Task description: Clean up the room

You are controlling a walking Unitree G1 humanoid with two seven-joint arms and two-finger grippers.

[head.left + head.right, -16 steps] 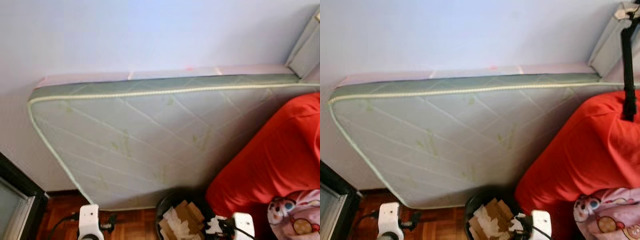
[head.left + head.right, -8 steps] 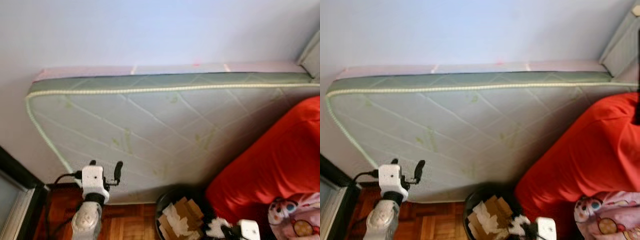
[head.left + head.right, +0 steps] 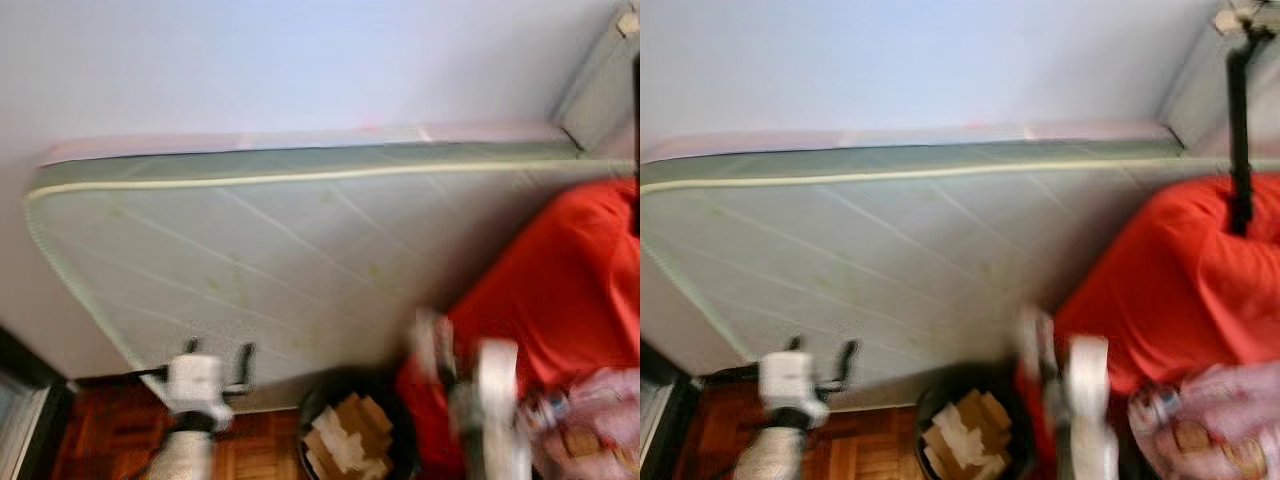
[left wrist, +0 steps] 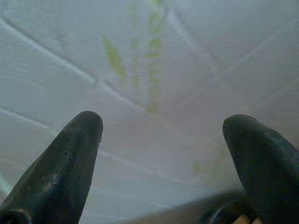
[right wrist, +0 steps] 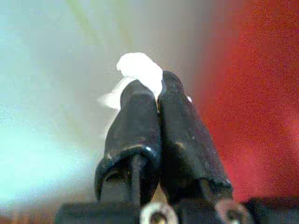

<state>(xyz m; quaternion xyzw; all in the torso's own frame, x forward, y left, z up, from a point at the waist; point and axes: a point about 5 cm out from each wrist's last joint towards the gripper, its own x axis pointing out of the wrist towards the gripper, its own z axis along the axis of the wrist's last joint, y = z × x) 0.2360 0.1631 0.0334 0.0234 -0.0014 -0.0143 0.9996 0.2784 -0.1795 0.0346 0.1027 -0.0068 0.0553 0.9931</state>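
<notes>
Right claw [image 5: 156, 93] pinching crumpled white tissue [image 5: 138, 67], left claw [image 4: 161, 128] spread wide, empty

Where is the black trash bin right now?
The black trash bin is low in the head views, on the wooden floor against the leaning mattress, between the two arms, with the red bedding on its right.

A bedroom in a home.
A pale green quilted mattress [image 3: 300, 250] leans on the wall; beside it lies red bedding [image 3: 560, 280], below it wooden parquet floor [image 3: 110, 430].
</notes>
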